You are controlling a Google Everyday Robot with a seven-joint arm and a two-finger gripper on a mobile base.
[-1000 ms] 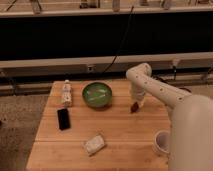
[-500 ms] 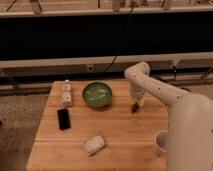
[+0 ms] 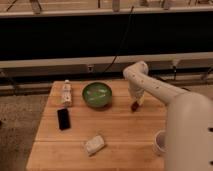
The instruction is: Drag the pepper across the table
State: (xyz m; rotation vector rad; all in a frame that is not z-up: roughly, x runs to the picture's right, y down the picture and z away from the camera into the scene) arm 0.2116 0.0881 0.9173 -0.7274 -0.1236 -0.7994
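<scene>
The small dark red-brown pepper [image 3: 134, 106] lies on the light wooden table [image 3: 120, 130], right of the green bowl [image 3: 97, 94]. My gripper [image 3: 136, 100] hangs from the white arm, pointing down, right over the pepper and touching or nearly touching it. The arm reaches in from the lower right and hides part of the table's right side.
A black phone [image 3: 63, 119] lies at the left. A small white bottle [image 3: 66, 92] lies at the back left. A pale wrapped packet [image 3: 94, 144] lies near the front. A white cup [image 3: 161, 142] stands at the front right by my arm.
The gripper and the pepper have barely moved. Nothing else has moved.
</scene>
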